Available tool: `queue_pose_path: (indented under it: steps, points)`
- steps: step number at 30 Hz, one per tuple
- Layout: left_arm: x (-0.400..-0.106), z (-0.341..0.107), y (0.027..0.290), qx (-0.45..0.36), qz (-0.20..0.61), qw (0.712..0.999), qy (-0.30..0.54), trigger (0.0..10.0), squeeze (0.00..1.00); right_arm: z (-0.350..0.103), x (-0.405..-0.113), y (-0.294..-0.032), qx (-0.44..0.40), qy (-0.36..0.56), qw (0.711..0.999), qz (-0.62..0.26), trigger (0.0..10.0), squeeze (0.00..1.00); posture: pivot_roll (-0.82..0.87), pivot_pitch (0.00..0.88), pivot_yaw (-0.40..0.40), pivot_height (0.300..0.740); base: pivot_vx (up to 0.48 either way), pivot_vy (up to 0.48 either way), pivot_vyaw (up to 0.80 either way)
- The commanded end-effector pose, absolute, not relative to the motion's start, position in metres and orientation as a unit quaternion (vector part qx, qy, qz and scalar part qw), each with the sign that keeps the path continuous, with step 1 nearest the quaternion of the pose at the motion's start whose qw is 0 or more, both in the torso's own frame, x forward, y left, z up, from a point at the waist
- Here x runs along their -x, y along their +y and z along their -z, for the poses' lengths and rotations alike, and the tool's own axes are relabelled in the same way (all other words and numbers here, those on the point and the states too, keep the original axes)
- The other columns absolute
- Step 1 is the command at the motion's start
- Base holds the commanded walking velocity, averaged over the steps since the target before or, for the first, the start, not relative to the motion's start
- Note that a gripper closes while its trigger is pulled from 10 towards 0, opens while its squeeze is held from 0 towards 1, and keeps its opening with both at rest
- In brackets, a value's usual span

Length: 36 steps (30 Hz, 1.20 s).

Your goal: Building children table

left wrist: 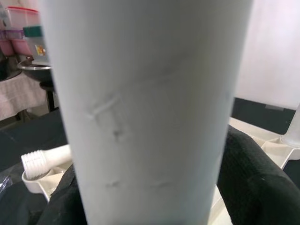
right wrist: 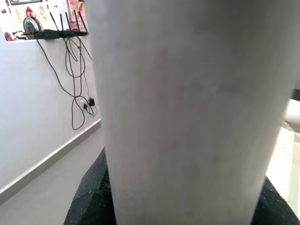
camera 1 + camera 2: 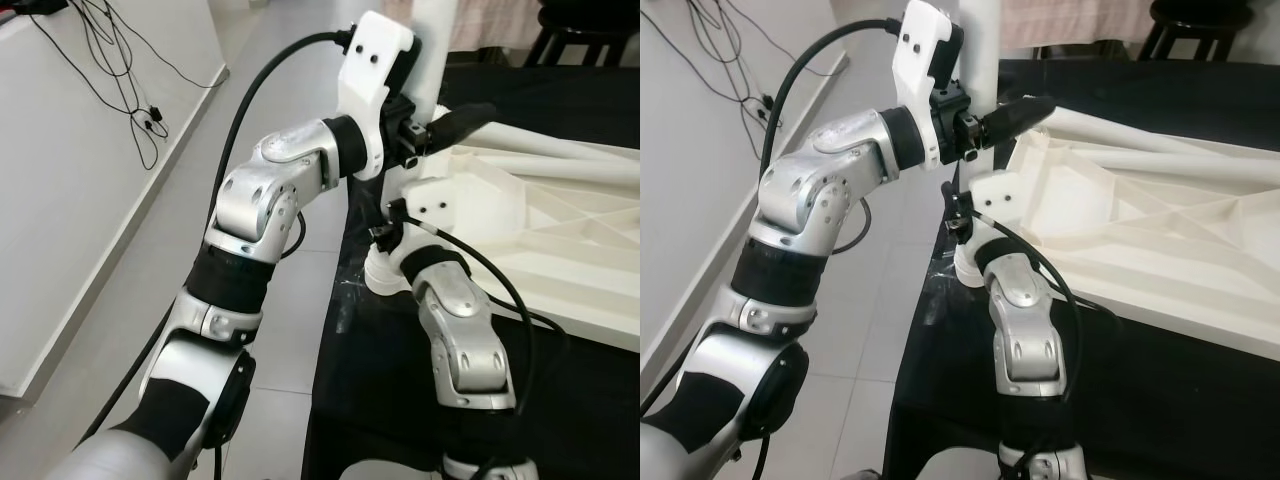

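Both tools, left tool [image 3: 1012,118] upper, clasp the upright white leg [image 3: 978,50].

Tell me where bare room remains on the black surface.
Bare black cloth lies between the upturned white tabletop and the near edge, right of the right arm. Crowded at the tabletop's corner, where both arms meet around the upright white leg.

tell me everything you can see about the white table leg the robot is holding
The table leg is a smooth, off-white plastic-looking tube, standing upright at the near corner of the upturned tabletop. The left gripper clasps it higher up, the right gripper lower down. Faint scuffs mark its surface. Its top runs out of frame.
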<state>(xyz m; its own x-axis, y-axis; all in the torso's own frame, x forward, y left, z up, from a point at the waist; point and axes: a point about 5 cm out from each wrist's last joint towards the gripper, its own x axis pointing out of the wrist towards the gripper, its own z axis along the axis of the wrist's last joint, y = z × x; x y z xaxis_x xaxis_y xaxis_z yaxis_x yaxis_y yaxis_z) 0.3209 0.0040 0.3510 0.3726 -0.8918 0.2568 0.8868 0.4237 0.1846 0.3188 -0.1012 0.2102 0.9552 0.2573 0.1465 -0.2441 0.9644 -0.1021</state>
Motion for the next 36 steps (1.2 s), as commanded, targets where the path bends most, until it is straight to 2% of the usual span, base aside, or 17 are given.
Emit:
queue_pose_path:
  steps: [1,3,4,7,10,12,15,16,20,25,26,27,28,30,31,35,36]
  points:
    - [-0.312,-0.352,0.002,-0.008,0.558,0.814,-0.164,10.0,0.0,-0.177,-0.318,-0.097,0.021,0.012,0.992,-0.124,0.0,0.0,-0.02,0.139,0.092,0.74,0.0,0.0,0.0]
    - [-0.307,-0.35,0.011,-0.004,0.57,0.806,-0.161,10.0,0.0,-0.178,-0.316,-0.096,0.019,0.015,0.993,-0.115,0.0,0.0,-0.02,0.138,0.094,0.74,0.0,0.0,0.0]
    - [-0.293,-0.346,0.032,0.001,0.605,0.78,-0.158,10.0,0.0,-0.181,-0.312,-0.095,0.017,0.02,0.994,-0.103,0.0,0.0,-0.02,0.138,0.094,0.74,0.0,0.0,0.0]
    - [-0.286,-0.346,0.05,-0.007,0.608,0.778,-0.16,10.0,0.0,-0.181,-0.312,-0.096,0.014,0.021,0.995,-0.1,0.0,0.0,-0.01,0.137,0.099,0.74,0.0,0.0,0.0]
    - [-0.284,-0.347,0.062,-0.012,0.59,0.79,-0.163,10.0,0.0,-0.181,-0.313,-0.096,0.012,0.02,0.995,-0.098,0.0,0.0,-0.01,0.136,0.1,0.74,0.0,0.0,0.0]
    - [-0.291,-0.346,0.074,-0.032,0.555,0.816,-0.16,10.0,0.0,-0.18,-0.315,-0.097,0.009,0.019,0.995,-0.097,0.0,0.0,-0.01,0.136,0.1,0.74,0.0,0.0,0.0]
    - [-0.293,-0.344,0.082,-0.036,0.537,0.828,-0.157,10.0,0.0,-0.181,-0.316,-0.098,0.007,0.018,0.995,-0.095,0.0,0.0,-0.01,0.135,0.097,0.74,0.0,0.0,0.0]
    - [-0.293,-0.338,0.09,-0.038,0.515,0.843,-0.15,10.0,0.0,-0.182,-0.318,-0.101,0.006,0.017,0.996,-0.091,0.0,0.0,0.0,0.134,0.095,0.74,0.0,0.0,0.0]
    - [-0.294,-0.329,0.095,-0.036,0.505,0.851,-0.141,10.0,0.0,-0.183,-0.319,-0.104,0.007,0.018,0.996,-0.086,0.0,0.0,0.0,0.134,0.092,0.74,0.0,0.0,0.0]
    - [-0.268,-0.321,0.128,-0.03,0.499,0.857,-0.129,10.0,0.0,-0.184,-0.32,-0.108,0.006,0.022,0.997,-0.079,0.0,0.0,0.01,0.132,0.088,0.74,0.0,0.0,0.0]
    - [-0.264,-0.32,0.133,-0.031,0.495,0.859,-0.126,10.0,0.0,-0.184,-0.32,-0.108,0.007,0.022,0.997,-0.077,0.6,0.0,0.01,0.132,0.088,0.74,0.0,0.0,0.0]
    - [-0.264,-0.32,0.133,-0.031,0.495,0.859,-0.126,10.0,0.0,-0.184,-0.32,-0.108,0.007,0.022,0.997,-0.077,0.6,0.0,0.01,0.132,0.088,0.74,0.0,0.0,0.0]
    - [-0.26,-0.318,0.139,-0.029,0.487,0.864,-0.122,10.0,0.0,-0.184,-0.32,-0.11,0.005,0.022,0.997,-0.075,10.0,0.0,0.01,0.131,0.088,0.74,0.0,0.0,0.0]
    - [-0.26,-0.318,0.139,-0.029,0.487,0.864,-0.122,10.0,0.0,-0.184,-0.32,-0.11,0.005,0.022,0.997,-0.075,10.0,0.0,0.01,0.131,0.088,0.74,0.0,0.0,0.0]
    - [-0.257,-0.313,0.148,-0.024,0.473,0.873,-0.117,10.0,0.0,-0.186,-0.321,-0.111,-0.002,0.018,0.997,-0.08,10.0,1.0,0.01,0.131,0.089,0.74,0.0,0.0,0.0]
    - [-0.256,-0.305,0.156,-0.023,0.452,0.885,-0.106,10.0,0.0,-0.188,-0.321,-0.111,-0.015,0.01,0.995,-0.094,10.0,1.0,0.0,0.13,0.089,0.74,0.0,0.0,0.0]
    - [-0.255,-0.283,0.163,-0.024,0.402,0.912,-0.079,10.0,0.0,-0.2,-0.323,-0.111,-0.042,-0.026,0.982,-0.18,10.0,1.0,0.01,0.126,0.088,0.74,0.0,0.0,0.0]
